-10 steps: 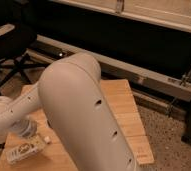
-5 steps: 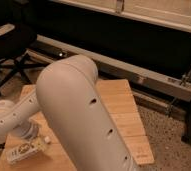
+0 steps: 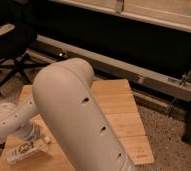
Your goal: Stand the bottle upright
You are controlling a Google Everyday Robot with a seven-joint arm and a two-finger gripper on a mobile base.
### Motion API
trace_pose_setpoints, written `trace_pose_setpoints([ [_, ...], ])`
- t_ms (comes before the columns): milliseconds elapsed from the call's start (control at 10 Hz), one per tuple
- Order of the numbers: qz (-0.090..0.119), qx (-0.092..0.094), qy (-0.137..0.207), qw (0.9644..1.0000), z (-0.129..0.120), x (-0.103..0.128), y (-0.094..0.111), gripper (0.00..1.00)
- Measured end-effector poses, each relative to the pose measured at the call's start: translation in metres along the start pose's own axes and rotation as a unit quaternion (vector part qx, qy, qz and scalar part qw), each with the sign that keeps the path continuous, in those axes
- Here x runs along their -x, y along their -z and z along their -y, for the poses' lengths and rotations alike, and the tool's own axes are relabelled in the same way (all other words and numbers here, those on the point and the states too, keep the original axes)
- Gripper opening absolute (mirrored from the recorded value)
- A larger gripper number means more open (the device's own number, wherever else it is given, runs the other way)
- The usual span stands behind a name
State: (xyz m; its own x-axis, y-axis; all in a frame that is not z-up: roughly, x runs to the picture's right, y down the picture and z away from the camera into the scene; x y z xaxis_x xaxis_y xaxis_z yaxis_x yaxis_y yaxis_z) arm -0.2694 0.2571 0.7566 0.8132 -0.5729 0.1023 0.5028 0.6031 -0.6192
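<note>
small whitish labelled plastic bottle lying flat on light wooden slat table | contents: cannot tell | gripper low left, just above bottle, jaws wide

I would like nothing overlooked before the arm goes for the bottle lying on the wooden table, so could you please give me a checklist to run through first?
1. Bottle located, on the wooden table near its front left edge: ok.
2. Bottle upright: not ok, it lies on its side.
3. Gripper low over the table, just behind the bottle: ok.
4. Gripper open: ok.
5. Gripper astride the bottle: cannot tell, the wrist hides that.
6. Spot to stand the bottle on: ok, the right side of the table is clear.
</note>
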Motion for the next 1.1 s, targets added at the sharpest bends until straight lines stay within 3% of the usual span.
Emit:
trace_pose_setpoints([
  [300, -0.015, 0.015, -0.009, 0.9997, -0.001, -0.011, -0.009, 0.8],
  [800, 0.002, 0.034, -0.022, 0.9992, -0.001, -0.005, -0.022, 0.79],
  [900, 0.005, 0.038, -0.024, 0.999, -0.001, -0.004, -0.024, 0.75],
  [1100, 0.011, 0.046, -0.026, 0.9986, -0.002, -0.005, -0.028, 0.56],
])
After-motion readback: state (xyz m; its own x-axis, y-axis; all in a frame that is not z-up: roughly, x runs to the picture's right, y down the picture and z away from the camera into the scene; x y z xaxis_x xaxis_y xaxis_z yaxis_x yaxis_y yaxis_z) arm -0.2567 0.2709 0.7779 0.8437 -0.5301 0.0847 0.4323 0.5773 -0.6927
